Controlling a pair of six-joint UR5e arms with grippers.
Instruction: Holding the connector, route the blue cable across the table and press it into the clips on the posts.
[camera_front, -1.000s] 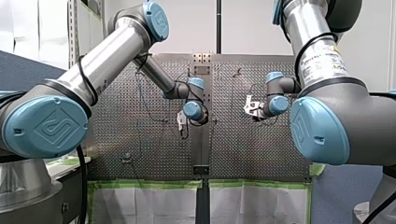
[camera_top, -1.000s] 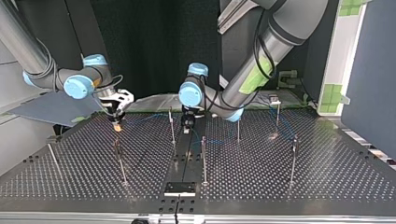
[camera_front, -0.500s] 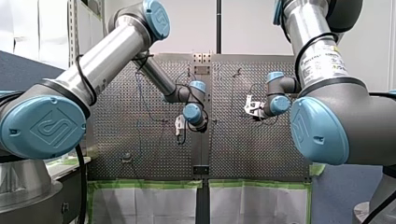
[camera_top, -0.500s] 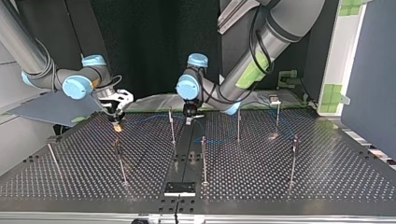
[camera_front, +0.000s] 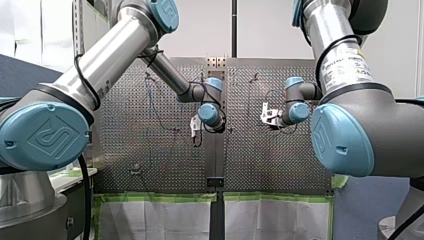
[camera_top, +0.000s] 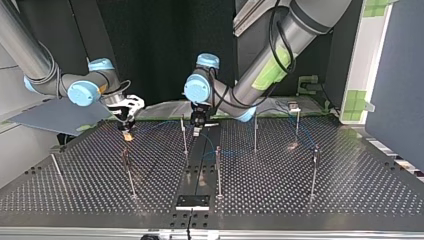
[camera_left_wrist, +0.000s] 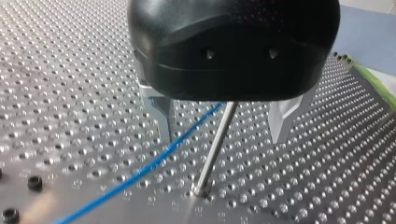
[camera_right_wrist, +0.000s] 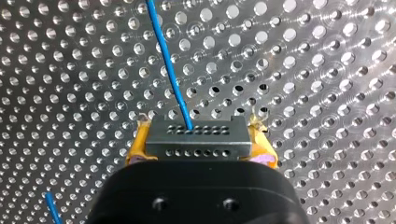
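In the right wrist view my right gripper (camera_right_wrist: 198, 149) is shut, yellow pads (camera_right_wrist: 136, 150) on either end of the grey connector (camera_right_wrist: 196, 137). The blue cable (camera_right_wrist: 170, 60) runs from the connector out over the table. In the top view that gripper (camera_top: 127, 127) hangs low at the back left. My left gripper (camera_left_wrist: 222, 126) is open. Between its metal fingers (camera_left_wrist: 159, 109) stand a thin post (camera_left_wrist: 215, 147) and the blue cable (camera_left_wrist: 154, 161), neither touched. In the top view my left gripper (camera_top: 196, 126) sits beside a middle post (camera_top: 184, 135).
Several thin clip posts (camera_top: 218, 170) stand across the perforated table (camera_top: 300, 200), among them one (camera_top: 255, 132) at mid right and another (camera_top: 315, 170) further right. The blue cable (camera_top: 232, 151) trails between them. A black plate (camera_top: 192, 201) lies at the near middle edge.
My left arm has shifted a little toward the top view's left, bringing its gripper next to the middle post. My right gripper has stayed put with the connector.
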